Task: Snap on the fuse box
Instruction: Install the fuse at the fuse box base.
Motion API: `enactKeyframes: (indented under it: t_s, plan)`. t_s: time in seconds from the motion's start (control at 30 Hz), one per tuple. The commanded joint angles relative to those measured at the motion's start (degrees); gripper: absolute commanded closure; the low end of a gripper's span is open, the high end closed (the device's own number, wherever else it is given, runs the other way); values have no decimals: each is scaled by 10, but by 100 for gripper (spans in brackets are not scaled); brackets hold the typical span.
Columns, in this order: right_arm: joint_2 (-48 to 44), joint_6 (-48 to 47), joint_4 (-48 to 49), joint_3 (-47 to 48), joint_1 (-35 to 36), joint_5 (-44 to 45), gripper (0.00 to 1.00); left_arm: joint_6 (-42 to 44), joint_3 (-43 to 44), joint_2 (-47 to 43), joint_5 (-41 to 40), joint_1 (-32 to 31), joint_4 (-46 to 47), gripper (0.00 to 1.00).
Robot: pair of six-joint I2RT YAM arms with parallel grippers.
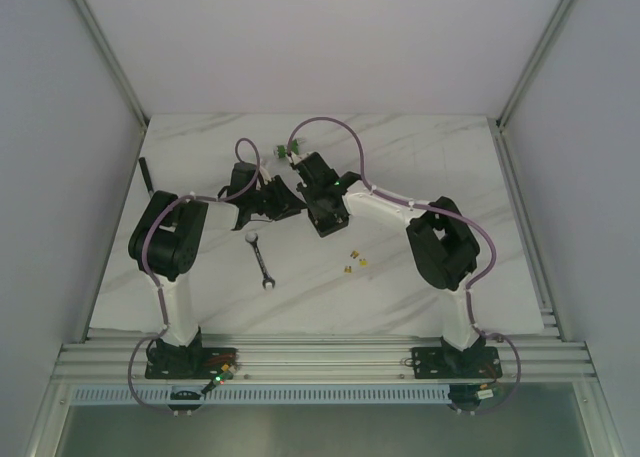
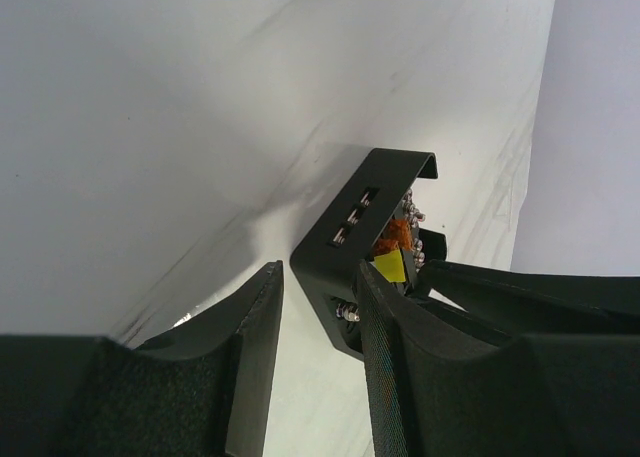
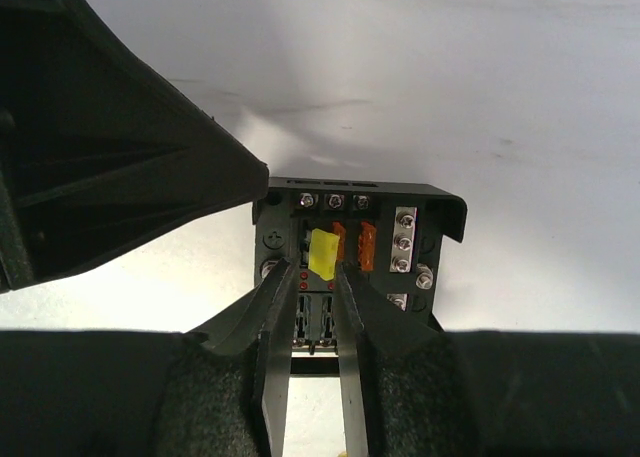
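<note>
Item 1, fuse box [image 3: 383, 287]: black, square, standing on the white marbled worktop [image 1: 420, 167] near its middle, between the two arms' wrists. We see it open-faced, with two orange fuses [image 3: 366, 245] seated side by side, a row of silver screw terminals [image 3: 405, 239] on one side, and slots cut in one outer wall.

Item 2, yellow fuse [image 3: 322, 254]: inside the box, just beside the orange pair, sitting slightly askew.

Item 3, right claw [image 3: 315, 269]: reaching into the box from above, fingers drawn narrow with a tip on each side of the yellow fuse. We read it as not pinching that fuse.

Item 4, left claw [image 2: 320, 272]: at the box's outer wall, fingers standing apart, one finger against the box, the other just beside its corner. Whether it clamps the box, we cannot tell.

Item 5, wrench [image 1: 260, 260]: small, silver, flat on the worktop nearer the arm bases.

Item 6, loose yellow fuses [image 1: 352, 264]: a few, right of the wrench.

Item 7, green connector [image 1: 286, 153]: beyond the claws, toward the far edge
</note>
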Motion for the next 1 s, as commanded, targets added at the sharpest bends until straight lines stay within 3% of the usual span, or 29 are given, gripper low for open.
enactKeyframes:
  t_s: [0.0,0.97]
  plan:
    - [-6,0,6,-1,3,21,72,-6,13,12,12,1,10,55]
    - [15,-2,8,18,3,-13,74,-3,18,12,19,-5,8,55]
